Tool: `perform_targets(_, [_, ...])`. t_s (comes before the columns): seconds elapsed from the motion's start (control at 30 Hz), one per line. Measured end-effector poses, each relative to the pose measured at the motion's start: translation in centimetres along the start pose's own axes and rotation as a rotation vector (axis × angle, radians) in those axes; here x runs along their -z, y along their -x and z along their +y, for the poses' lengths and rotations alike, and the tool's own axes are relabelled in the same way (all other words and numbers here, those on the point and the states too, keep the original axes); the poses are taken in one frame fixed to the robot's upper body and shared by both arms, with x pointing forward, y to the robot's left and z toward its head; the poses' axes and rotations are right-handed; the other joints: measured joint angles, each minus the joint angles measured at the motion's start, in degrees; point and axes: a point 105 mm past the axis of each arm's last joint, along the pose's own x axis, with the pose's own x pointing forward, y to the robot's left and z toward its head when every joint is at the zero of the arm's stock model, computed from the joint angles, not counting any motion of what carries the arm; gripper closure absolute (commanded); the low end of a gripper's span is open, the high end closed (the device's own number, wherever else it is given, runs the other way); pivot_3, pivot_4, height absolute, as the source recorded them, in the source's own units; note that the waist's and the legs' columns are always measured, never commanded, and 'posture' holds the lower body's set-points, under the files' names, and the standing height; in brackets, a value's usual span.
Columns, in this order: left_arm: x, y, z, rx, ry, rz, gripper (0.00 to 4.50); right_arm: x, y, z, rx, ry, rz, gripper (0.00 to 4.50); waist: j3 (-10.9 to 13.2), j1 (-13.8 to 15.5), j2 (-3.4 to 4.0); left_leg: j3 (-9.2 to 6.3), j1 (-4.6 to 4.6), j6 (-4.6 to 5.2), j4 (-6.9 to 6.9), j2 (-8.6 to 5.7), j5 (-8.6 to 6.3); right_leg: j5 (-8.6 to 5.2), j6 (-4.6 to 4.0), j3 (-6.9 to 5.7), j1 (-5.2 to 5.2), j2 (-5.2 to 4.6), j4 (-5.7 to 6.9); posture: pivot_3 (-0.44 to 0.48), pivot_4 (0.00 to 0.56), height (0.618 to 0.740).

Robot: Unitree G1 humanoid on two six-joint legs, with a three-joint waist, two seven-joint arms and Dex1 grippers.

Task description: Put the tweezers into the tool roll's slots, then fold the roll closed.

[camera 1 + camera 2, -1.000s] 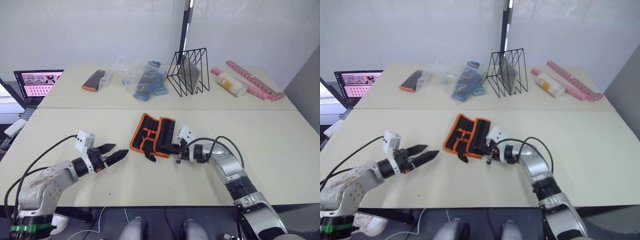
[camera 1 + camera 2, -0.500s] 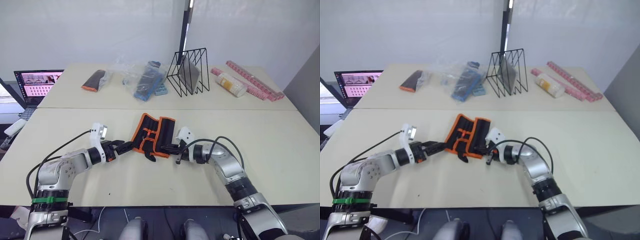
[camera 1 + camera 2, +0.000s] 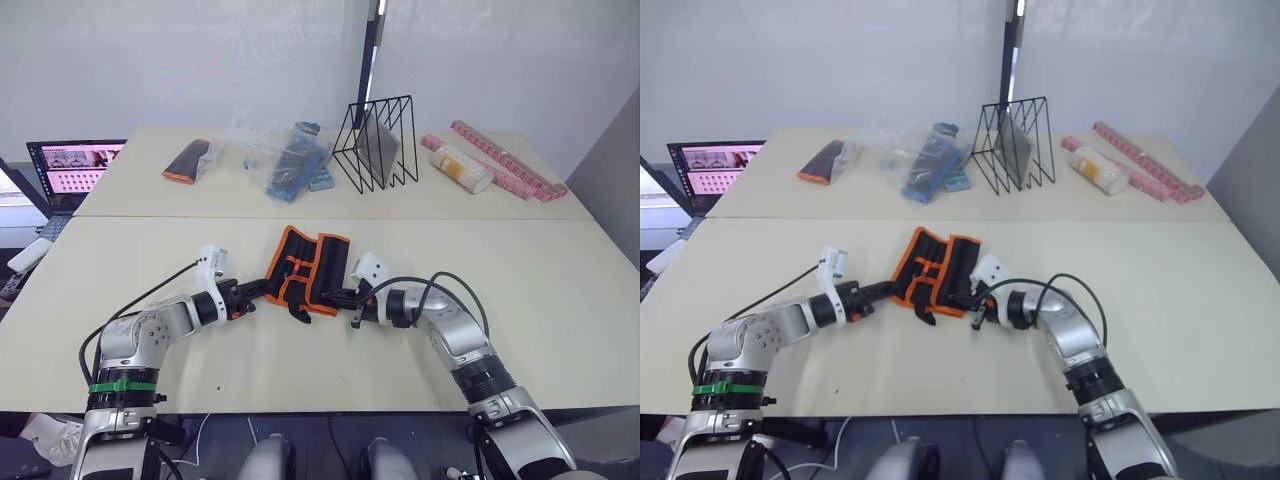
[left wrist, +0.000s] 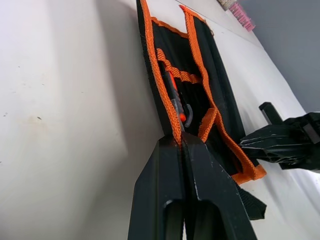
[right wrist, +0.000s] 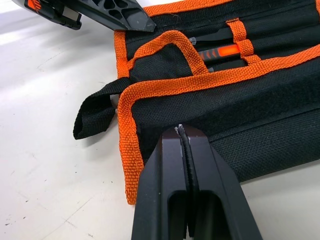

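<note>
We see the left gripper [image 4: 181,142] with its 2 fingers pressed together, their tips pinching the roll's [image 3: 305,270] orange-trimmed near edge. The right gripper [image 5: 184,132] also has its fingers closed, with only a thin seam between them, and its tip rests against the roll's outer flap on the opposite side; whether any fabric is caught between them we cannot tell. From the head views, the 2 grippers meet the roll from the left and the right.

The roll lies partly folded on the near table [image 3: 560,320], about midway between the arms. Its flaps stand up a little, and slim dark tools with an orange mark show in the inner slots. A black strap [image 5: 95,116] sticks out at the roll's near end.

On the far table [image 3: 450,200] stand a wire rack [image 3: 378,142], a plastic bag [image 3: 285,158] and a small pouch [image 3: 188,161]. A laptop [image 3: 72,170] sits off to the left.
</note>
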Motion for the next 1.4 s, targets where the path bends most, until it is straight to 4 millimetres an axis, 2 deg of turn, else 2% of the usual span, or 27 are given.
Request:
perform_targets(0.17, [-0.7, -0.5, -1.9, 0.091, 0.005, -0.028, 4.49, 0.0, 0.0, 0.0, 0.005, -0.001, 0.002, 4.50, 0.0, 0.0, -0.01, 0.00, 0.00, 0.00, 0.00, 0.00, 0.00, 0.00, 0.00, 0.00, 0.00, 0.00, 0.00, 0.000, 0.150, 0.685])
perform_targets(0.3, [-0.3, -1.6, -4.7, 0.205, -0.036, 0.017, 4.49, 0.0, -0.1, -0.1, 0.013, -0.005, 0.004, 4.50, 0.0, 0.0, -0.01, 0.00, 0.00, -0.02, 0.01, 0.00, 0.01, 0.00, 0.00, 0.00, 0.03, -0.01, 0.00, 0.000, 0.150, 0.685])
perform_targets(0.53, [0.8, -4.4, -6.7, 0.261, -0.100, 0.080, 4.49, 0.0, -0.1, 0.1, 0.028, -0.011, 0.005, 4.50, 0.0, 0.0, -0.02, 0.01, 0.00, -0.03, 0.02, -0.02, 0.02, 0.00, -0.01, 0.01, 0.05, 0.00, 0.00, 0.000, 0.150, 0.685])
perform_targets(0.67, [2.0, -6.3, -6.6, 0.236, -0.136, 0.137, 4.49, 0.0, -0.1, 0.1, 0.036, -0.015, 0.005, 4.50, 0.0, 0.0, -0.03, 0.01, 0.00, -0.02, 0.02, -0.03, 0.02, 0.00, -0.01, 0.00, 0.05, 0.01, 0.00, 0.000, 0.150, 0.685])
perform_targets(0.77, [2.4, -6.9, -6.4, 0.218, -0.187, 0.182, 4.49, 0.1, -0.1, 0.1, 0.043, -0.019, 0.007, 4.50, 0.0, 0.0, -0.03, 0.01, 0.01, -0.02, 0.02, -0.03, 0.03, 0.00, 0.00, 0.00, 0.08, 0.01, 0.01, 0.000, 0.150, 0.685])
perform_targets(0.97, [3.0, -6.8, -5.7, 0.199, -0.250, 0.236, 4.49, 0.2, 0.5, -0.1, 0.042, -0.004, 0.023, 4.50, 0.0, 0.3, -0.02, -0.04, 0.03, -0.02, 0.06, -0.04, 0.03, 0.00, 0.00, -0.02, 0.17, 0.01, -0.01, 0.000, 0.150, 0.685])
perform_targets(1.13, [3.6, -6.9, -5.7, 0.210, -0.291, 0.263, 4.49, 0.0, 2.5, -1.1, 0.050, -0.064, 0.022, 4.50, 0.0, 0.4, -0.03, -0.04, 0.02, 0.01, 0.05, -0.03, 0.01, 0.00, 0.00, -0.02, 0.19, 0.01, -0.06, 0.000, 0.150, 0.685])
perform_targets(1.27, [3.8, -7.0, -5.5, 0.213, -0.309, 0.272, 4.49, -1.5, 4.6, -2.0, 0.060, -0.103, -0.034, 4.50, 0.0, 0.4, -0.03, -0.04, 0.03, 0.06, 0.04, -0.02, -0.02, 0.00, 0.00, -0.03, 0.23, 0.02, -0.10, 0.000, 0.150, 0.685])
perform_targets(1.4, [3.9, -7.1, -5.4, 0.215, -0.345, 0.276, 4.49, -3.5, 4.3, -2.1, 0.047, -0.116, -0.103, 4.50, 0.0, 0.4, -0.02, -0.05, 0.06, 0.05, 0.05, 0.00, -0.02, 0.00, 0.00, -0.04, 0.28, 0.03, -0.13, 0.000, 0.150, 0.685])
